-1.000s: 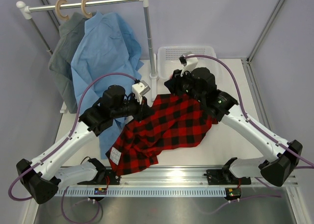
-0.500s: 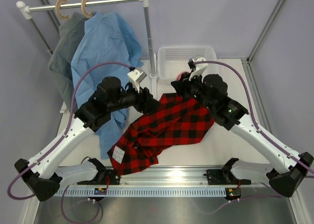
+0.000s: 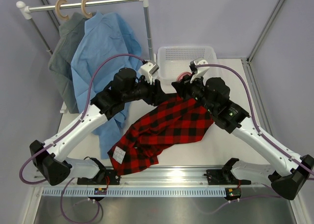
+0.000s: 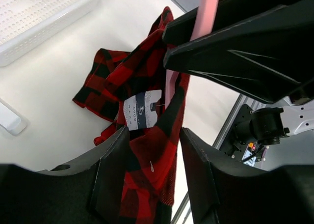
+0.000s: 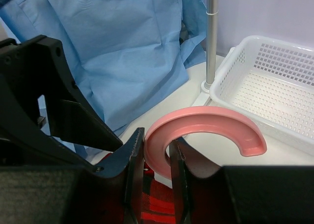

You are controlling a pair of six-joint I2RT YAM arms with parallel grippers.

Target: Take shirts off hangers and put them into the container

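The red-and-black plaid shirt (image 3: 167,130) hangs from the pink hanger (image 3: 185,75) and trails over the table toward the front left. My right gripper (image 5: 157,140) is shut on the pink hanger's hook (image 5: 206,121), held just in front of the container (image 3: 184,57). My left gripper (image 4: 154,133) is open, and plaid fabric (image 4: 142,81) with its white tag (image 4: 142,108) hangs between the fingers. The fabric lies against one finger and stands off the other. The light blue shirt (image 3: 105,52) and grey shirt (image 3: 64,57) hang on tan hangers (image 3: 86,6) from the rail.
The rack's upright pole (image 3: 148,37) stands between the blue shirt and the white mesh container (image 5: 265,91). Both arms crowd together at mid-table, my left gripper (image 3: 162,94) close to the right gripper (image 3: 184,84). The metal front rail (image 3: 162,175) borders the near edge.
My left gripper has opened and moved up and right along the plaid shirt toward the hanger. The right gripper has carried the hanger slightly up and right.
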